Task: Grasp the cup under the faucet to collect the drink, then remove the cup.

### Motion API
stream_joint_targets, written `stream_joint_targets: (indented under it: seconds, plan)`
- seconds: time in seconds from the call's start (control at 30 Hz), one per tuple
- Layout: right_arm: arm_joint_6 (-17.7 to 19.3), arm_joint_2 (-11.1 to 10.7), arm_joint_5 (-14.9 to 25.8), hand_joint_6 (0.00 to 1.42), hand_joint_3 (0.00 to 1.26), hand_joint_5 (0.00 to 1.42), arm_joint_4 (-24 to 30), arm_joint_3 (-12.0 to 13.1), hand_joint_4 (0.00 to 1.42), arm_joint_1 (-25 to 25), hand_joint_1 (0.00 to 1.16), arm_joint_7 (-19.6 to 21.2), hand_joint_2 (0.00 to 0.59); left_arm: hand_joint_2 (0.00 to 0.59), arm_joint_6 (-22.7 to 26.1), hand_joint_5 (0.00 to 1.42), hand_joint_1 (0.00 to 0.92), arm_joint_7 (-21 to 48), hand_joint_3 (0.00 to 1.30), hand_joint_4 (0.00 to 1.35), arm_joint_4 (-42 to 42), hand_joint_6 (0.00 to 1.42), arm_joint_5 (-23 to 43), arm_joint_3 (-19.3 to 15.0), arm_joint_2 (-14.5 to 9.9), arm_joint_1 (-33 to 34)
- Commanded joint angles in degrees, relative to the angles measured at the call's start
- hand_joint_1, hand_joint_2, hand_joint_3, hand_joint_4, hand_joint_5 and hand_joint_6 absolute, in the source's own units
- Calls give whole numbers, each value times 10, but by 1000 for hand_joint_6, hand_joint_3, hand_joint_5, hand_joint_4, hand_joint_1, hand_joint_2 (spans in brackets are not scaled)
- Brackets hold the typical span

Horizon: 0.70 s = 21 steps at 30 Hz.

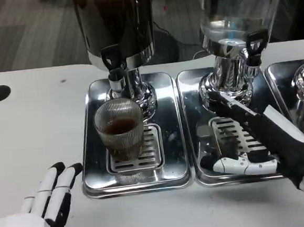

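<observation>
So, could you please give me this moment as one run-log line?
cup: on drip tray, under faucet, holds dark drink | left hand: open, apart from cup | right hand: over neighbouring tray

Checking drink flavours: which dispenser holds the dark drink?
The left dispenser, above the ribbed cup; the middle dispenser holds clear liquid.

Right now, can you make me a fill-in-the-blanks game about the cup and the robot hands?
1. The ribbed glass cup holds a ____ drink.
2. The cup stands on the grate of the ____ drip tray.
3. The left robot hand is above the white ____.
4. The right robot hand lies over the ____ drip tray.

Missing words: brown; left; table; middle
</observation>
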State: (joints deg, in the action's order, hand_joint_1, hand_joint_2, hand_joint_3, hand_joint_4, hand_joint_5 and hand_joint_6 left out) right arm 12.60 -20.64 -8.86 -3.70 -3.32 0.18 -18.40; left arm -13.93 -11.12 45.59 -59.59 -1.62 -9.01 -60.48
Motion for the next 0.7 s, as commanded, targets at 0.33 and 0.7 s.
stream_joint_targets:
  seconds: [0.33,0.7]
  plan:
    - [-45,51,-46,8,86,107,-24,-49,101,-79,728,41,81,38,-36,168,0,-35,152,24,2,533,-10,-30,2,-58]
    - [-67,79,-62,8,97,120,-46,-60,120,-108,726,74,90,38,-62,168,0,-40,153,30,7,532,-6,-41,8,-87]
